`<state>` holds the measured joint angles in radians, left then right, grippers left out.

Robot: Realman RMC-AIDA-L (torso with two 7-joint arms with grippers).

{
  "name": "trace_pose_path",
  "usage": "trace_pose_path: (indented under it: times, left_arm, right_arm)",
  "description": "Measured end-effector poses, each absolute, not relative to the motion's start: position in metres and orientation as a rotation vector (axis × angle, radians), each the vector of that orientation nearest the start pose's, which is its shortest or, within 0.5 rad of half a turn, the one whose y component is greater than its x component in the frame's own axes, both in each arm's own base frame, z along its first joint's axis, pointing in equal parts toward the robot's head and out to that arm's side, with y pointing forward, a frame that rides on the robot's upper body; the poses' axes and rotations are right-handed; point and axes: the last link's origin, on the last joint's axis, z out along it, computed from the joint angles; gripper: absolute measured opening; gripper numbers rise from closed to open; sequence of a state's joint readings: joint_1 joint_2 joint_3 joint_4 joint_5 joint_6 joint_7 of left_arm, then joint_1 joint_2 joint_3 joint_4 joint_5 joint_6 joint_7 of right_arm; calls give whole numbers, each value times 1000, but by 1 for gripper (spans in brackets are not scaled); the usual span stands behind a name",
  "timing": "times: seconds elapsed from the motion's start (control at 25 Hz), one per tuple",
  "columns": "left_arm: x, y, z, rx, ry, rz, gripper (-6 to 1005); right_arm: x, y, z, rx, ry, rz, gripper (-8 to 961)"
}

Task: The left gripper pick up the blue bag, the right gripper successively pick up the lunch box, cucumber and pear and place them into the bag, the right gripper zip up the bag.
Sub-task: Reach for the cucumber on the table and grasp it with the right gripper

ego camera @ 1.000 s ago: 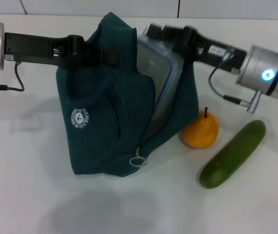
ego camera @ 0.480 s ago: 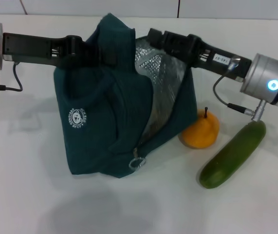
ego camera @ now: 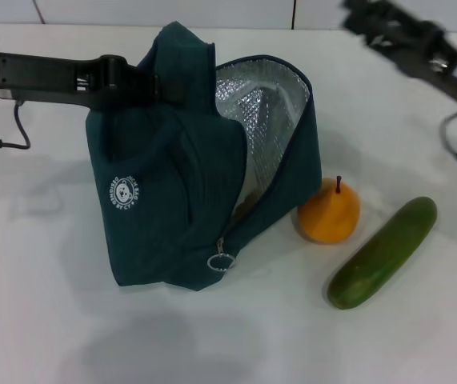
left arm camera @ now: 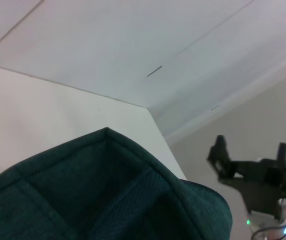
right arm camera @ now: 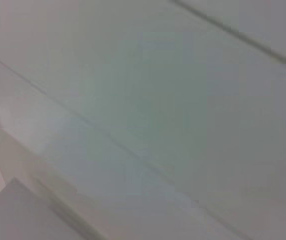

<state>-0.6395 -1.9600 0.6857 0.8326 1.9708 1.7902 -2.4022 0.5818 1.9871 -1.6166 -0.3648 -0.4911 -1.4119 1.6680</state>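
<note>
Withdrawn since half a second ago: the right gripper [ego camera: 356,14], which then reached into the mouth of the blue bag [ego camera: 172,208], now sits up at the far right of the head view, clear of the bag and well apart from it. In the left wrist view the same gripper [left arm camera: 250,152] shows in the distance with its two fingers spread wide and nothing between them. The lunch box, seen a second ago standing in the bag's opening, is out of sight; only silver foil lining shows in the open mouth.

Left gripper [ego camera: 144,80]: reaches in from the left at the bag's top edge, clamped on the fabric and holding the bag upright with its mouth open toward the right. Unchanged from before.

Blue bag: stands on the desk [ego camera: 52,320], left of centre, white round logo facing the camera, ring zipper pull hanging low at the front corner.

Pear [ego camera: 329,212]: on the desk just beside the bag's right lower edge, stem up. Same spot as before.

Cucumber [ego camera: 382,253]: lying slantwise on the desk, just right of the pear, near it but apart.

Surface: plain white desk. Room: pale wall panels with thin seams behind it.
</note>
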Motion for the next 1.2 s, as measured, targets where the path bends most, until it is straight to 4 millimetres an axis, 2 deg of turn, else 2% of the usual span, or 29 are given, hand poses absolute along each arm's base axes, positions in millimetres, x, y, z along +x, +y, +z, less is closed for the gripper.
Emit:
trace_pose_path:
  times: [0.08, 0.2, 0.28, 0.44, 0.64, 0.8, 0.96, 1.2]
  left_arm:
    - [-213, 356, 76, -2606, -1647, -794, 39]
    - [-216, 353, 80, -2596, -1653, -813, 39]
    - [-218, 352, 81, -2595, -1658, -821, 39]
    - [-219, 350, 81, -2595, -1662, -819, 39]
    - [-220, 350, 81, -2596, -1661, -818, 39]
    - [-218, 351, 80, -2603, -1651, -812, 39]
    - [-218, 351, 80, -2608, -1648, -805, 39]
    - [-220, 350, 80, -2601, -1650, -807, 39]
  right_arm:
    - [206, 360, 16, -2207, 1207, 1684, 683]
    - [217, 359, 39, -2257, 1088, 1637, 799]
    - [219, 360, 53, -2351, 1012, 1554, 877]
    - [213, 369, 76, -2535, 900, 1332, 876]
    - [195, 384, 93, -2752, 790, 896, 875]
    - [187, 386, 95, -2881, 646, 490, 873]
    - [181, 377, 93, -2992, 365, 117, 872]
    - [166, 361, 86, -3066, 62, -152, 872]
